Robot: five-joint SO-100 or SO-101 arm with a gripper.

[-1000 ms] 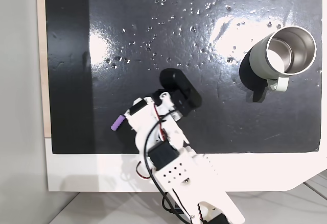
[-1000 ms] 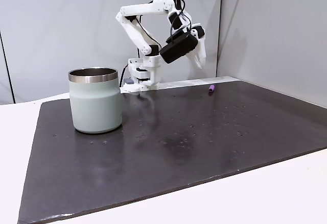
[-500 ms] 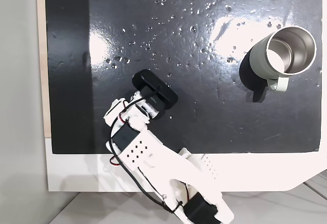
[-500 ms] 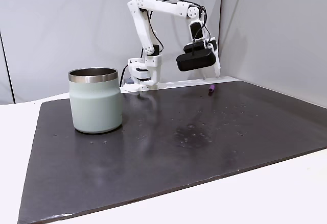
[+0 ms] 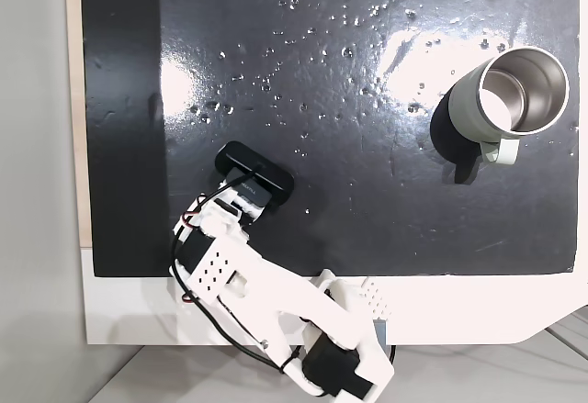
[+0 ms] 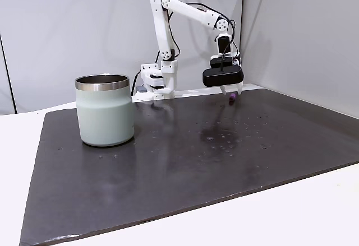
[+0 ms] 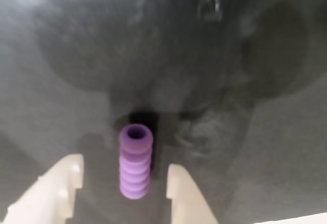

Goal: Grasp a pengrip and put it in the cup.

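Gripper (image 7: 122, 180) low over the black mat (image 7: 230, 81), fingers spread, pengrip (image 7: 135, 161) lying between them untouched. Cup (image 6: 105, 110) upright, well apart across the mat.

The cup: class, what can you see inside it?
In a fixed view from above, the cup shows only its shiny steel wall and floor, with no pengrip inside. Its near inner wall is hidden by the rim. The pengrip lies on the mat, between the gripper fingers.
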